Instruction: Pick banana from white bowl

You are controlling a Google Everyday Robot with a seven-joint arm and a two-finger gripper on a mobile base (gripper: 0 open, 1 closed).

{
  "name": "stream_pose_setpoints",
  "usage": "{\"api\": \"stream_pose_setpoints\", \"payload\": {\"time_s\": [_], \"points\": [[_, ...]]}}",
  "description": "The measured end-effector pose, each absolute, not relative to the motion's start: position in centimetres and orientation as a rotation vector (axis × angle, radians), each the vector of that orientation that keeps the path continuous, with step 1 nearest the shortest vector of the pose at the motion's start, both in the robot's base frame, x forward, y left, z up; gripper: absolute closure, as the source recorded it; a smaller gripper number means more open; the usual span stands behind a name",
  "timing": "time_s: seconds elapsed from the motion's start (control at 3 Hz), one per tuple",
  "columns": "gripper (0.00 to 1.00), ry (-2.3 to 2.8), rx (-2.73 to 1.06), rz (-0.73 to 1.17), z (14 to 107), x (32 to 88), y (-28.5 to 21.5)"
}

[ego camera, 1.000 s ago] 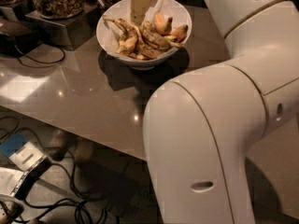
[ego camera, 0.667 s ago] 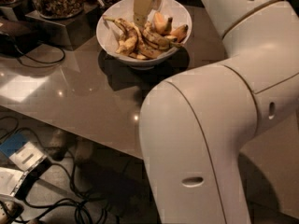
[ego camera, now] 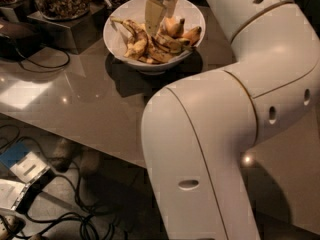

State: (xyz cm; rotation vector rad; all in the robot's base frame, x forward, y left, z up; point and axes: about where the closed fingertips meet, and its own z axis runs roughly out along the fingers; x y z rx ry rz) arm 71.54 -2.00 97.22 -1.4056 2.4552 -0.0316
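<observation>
My white arm fills the right side, over the grey-brown table. On the table sits the white bowl. The banana lies along the bowl's left side, among other bananas. My gripper hangs just right of it, over the pile. My jaws are apart.

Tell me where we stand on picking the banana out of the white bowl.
Done: the approach. The tool sits low inside the white bowl, just right of the long blotched banana. In hand: the grasp, though I cannot tell whether it has a grip. Left: securing that banana and lifting it clear. It lies on the pile with the plumper bananas, and nothing is raised above the rim.
</observation>
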Motion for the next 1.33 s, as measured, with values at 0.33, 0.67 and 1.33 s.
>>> {"api": "stream_pose_setpoints", "payload": {"time_s": [0.33, 0.67, 1.33], "points": [[0.41, 2.466, -1.433, -0.042, 96.3, 71.8, -1.4], [0.45, 2.474, -1.46, -0.05, 95.7, 71.8, -0.8], [0.47, 2.505, -1.454, -0.021, 94.5, 71.9, -1.2]]}}
